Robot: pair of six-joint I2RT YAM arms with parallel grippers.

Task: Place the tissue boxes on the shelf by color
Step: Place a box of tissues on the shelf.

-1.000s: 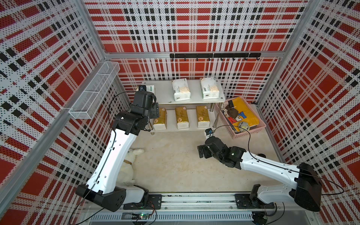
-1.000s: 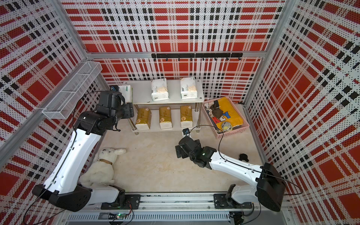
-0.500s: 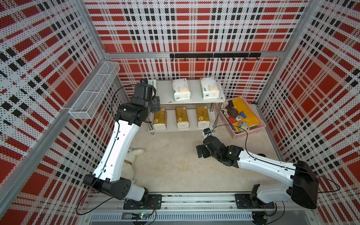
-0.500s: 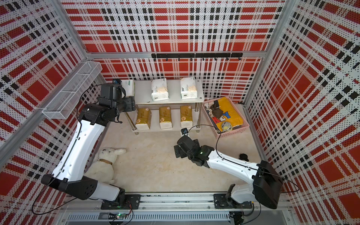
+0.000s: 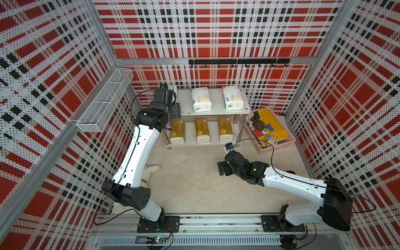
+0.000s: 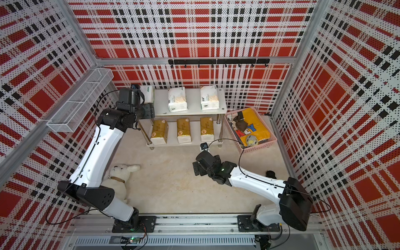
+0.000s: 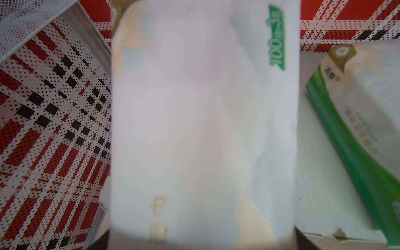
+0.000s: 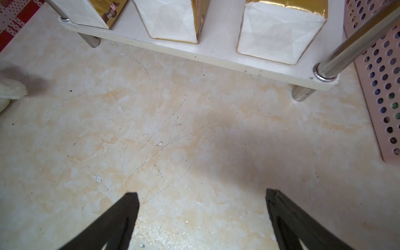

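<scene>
White pack (image 7: 201, 129) between left fingers (image 7: 100, 243)

The shelf (image 5: 216, 103) stood on the beige counter (image 5: 190, 179), with a pink basket (image 5: 251, 135) and plush toy (image 6: 118, 179) alongside. Three gold tissue boxes (image 5: 202, 129) lay on its lower board, two white tissue boxes (image 5: 201, 102) on the upper; a third white box (image 6: 147, 96) perhaps rested at the end.
</scene>
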